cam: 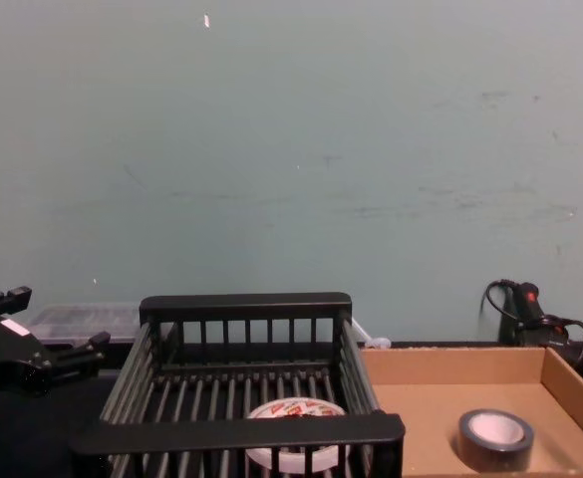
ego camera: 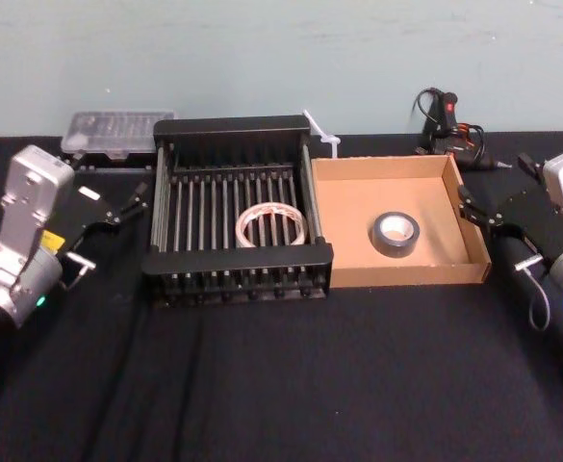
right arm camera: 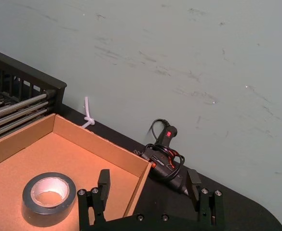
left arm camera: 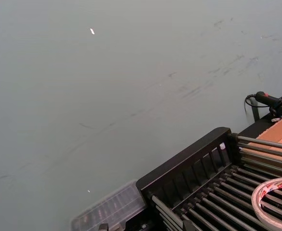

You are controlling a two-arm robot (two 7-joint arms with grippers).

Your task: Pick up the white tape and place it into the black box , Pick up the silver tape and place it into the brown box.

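Observation:
The white tape (ego camera: 271,226) (cam: 293,446) (left arm camera: 275,202) lies flat on the barred floor of the black box (ego camera: 238,262) (cam: 236,431) (left arm camera: 189,163). Inside the brown box (ego camera: 411,274) (right arm camera: 102,147) (cam: 450,363), the silver tape (ego camera: 395,234) (right arm camera: 49,198) (cam: 495,436) rests on its floor. My left gripper (ego camera: 132,200) (cam: 50,321) hangs open just left of the black box, holding nothing. Just right of the brown box, my right gripper (ego camera: 493,188) (right arm camera: 149,180) is open and empty beside the box's far right corner.
A clear plastic case (ego camera: 117,132) (left arm camera: 107,211) sits behind the black box at the left. A black tool with a red switch and cable (ego camera: 445,120) (right arm camera: 165,154) lies behind the brown box, and a white zip tie (ego camera: 321,135) is behind the brown box's back left corner. The wall stands close behind.

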